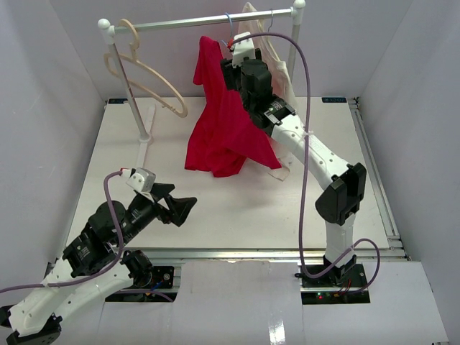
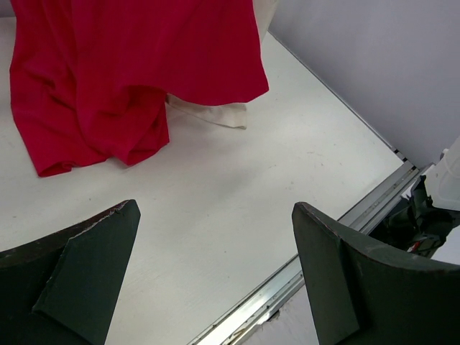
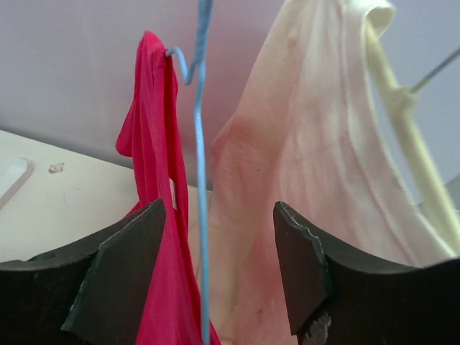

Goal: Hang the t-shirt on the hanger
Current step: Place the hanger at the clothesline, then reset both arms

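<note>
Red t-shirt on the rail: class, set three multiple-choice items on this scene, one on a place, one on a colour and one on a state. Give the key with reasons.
1. Where does the red t-shirt hang?
A. from the rail at the back
B. spread flat, off the rail
C. folded in a pile

2. What colour is the wire hanger?
A. black
B. light blue
C. green

3. How do the jaws of the right gripper stand?
A. shut on the t-shirt
B. shut on the rail
C. open, one on either side of the hanger wire

Key:
1 A, the top view shows it draping down from the rail.
2 B, the wire shows light blue in the right wrist view.
3 C, a gap shows on each side of the wire.
</note>
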### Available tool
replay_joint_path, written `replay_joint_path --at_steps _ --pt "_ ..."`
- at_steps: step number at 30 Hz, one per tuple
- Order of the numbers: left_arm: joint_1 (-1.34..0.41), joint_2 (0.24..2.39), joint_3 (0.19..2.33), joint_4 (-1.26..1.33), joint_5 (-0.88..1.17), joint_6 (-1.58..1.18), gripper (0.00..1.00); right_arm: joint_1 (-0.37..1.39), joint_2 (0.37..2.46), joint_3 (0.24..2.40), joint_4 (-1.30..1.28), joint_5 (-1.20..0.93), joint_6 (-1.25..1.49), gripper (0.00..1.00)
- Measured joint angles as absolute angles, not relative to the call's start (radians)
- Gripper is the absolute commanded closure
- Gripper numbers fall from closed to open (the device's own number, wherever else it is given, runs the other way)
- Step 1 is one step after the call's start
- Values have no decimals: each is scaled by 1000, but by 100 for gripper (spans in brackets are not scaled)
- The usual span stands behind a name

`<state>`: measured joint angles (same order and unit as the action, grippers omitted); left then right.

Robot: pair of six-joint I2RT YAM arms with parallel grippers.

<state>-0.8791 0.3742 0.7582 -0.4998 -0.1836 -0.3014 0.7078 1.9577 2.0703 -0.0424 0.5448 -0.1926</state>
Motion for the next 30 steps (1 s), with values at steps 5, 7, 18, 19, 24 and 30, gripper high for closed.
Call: replay_joint_path --at_steps 5,7,18,19,24,30 --pt "-879 410 759 -442 -142 -335 2 708 1864 2071 -108 524 -189 8" --pt "-879 442 760 -400 -118 -357 2 708 1822 2073 -151 516 -188 3" --pt "-879 730 642 -109 -142 -391 2 738 1347 1632 -336 380 25 10" --pt "-879 756 631 -89 -142 -391 2 744 1281 1527 -319 373 41 10" --pt "-879 811 592 10 -133 -368 2 757 954 1029 -271 361 99 10" --pt "-879 787 548 86 -126 -349 2 756 735 860 -265 345 221 10"
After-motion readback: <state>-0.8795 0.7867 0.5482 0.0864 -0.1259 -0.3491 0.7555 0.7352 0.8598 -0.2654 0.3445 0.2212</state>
